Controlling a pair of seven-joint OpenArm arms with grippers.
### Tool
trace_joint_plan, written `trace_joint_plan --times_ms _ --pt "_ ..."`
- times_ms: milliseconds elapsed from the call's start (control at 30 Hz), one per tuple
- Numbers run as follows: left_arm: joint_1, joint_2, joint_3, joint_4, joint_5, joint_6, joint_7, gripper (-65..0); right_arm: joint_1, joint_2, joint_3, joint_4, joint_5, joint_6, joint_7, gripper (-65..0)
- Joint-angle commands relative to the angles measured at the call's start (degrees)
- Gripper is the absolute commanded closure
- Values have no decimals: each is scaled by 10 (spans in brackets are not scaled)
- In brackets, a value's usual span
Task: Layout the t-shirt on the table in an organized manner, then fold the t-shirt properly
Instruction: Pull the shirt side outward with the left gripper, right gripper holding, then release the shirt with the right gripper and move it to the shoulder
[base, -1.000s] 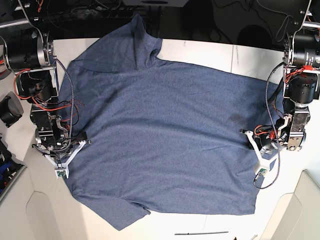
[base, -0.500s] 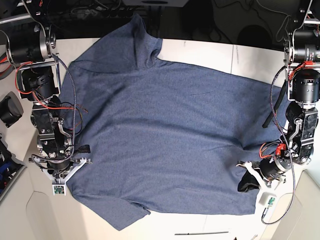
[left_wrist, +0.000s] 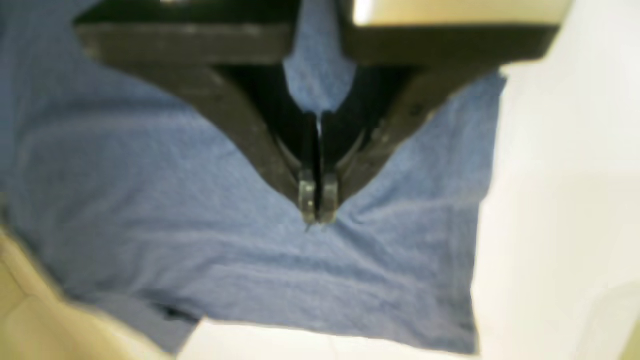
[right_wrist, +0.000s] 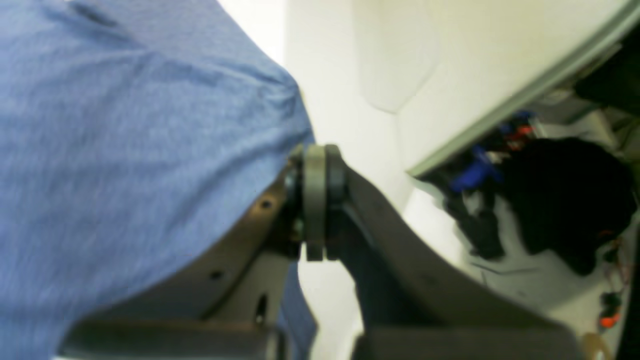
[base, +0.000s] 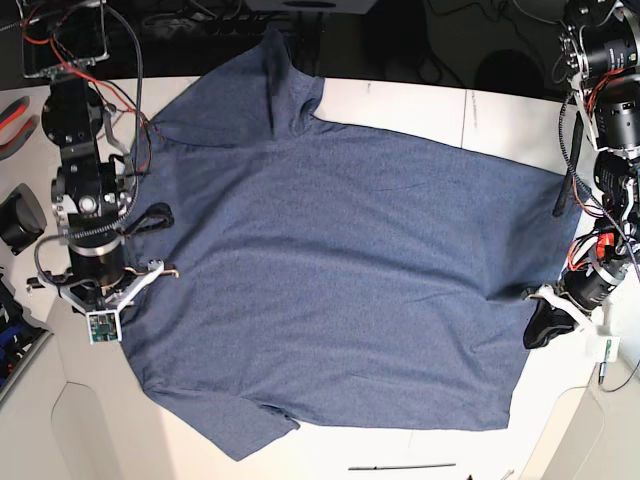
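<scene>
The slate-blue t-shirt (base: 330, 260) lies spread flat on the white table (base: 400, 105), plain side up, no lettering showing. One sleeve (base: 280, 70) reaches past the far edge. My left gripper (base: 540, 330) is at the shirt's right hem; in the left wrist view it (left_wrist: 314, 215) is shut, its tips in the air above the fabric (left_wrist: 200, 225). My right gripper (base: 140, 280) is at the shirt's left edge; in the right wrist view it (right_wrist: 315, 200) is shut, with the fabric (right_wrist: 125, 150) lying well below its tips.
Raised white corner panels stand at the near left (base: 90, 430) and near right (base: 590, 420). A black object (base: 20, 215) and a tray of clutter (base: 10, 340) sit beyond the left edge. Bare table (left_wrist: 550, 200) lies beside the right hem.
My left gripper has moved outward from inside the shirt to its right hem. My right arm has shifted toward the far side along the shirt's left edge.
</scene>
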Motion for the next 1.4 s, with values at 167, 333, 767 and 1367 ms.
trace_joint_plan --times_ms 167,333,767,1367 --pt "42 -10 -54 16 -62 -5 19 0 -129 65 16 150 -57 -2 -12 0" --pt "58 -9 -56 19 -62 -5 17 0 -211 73 76 199 -50 -2 -33 0" --pt "54 -6 -56 18 -56 -5 -30 -63 -274 -11 242 122 298 189 -61 -134" --pt "55 -6 -56 18 -8 -5 -30 -63 -351 -76 409 67 697 372 -202 -183"
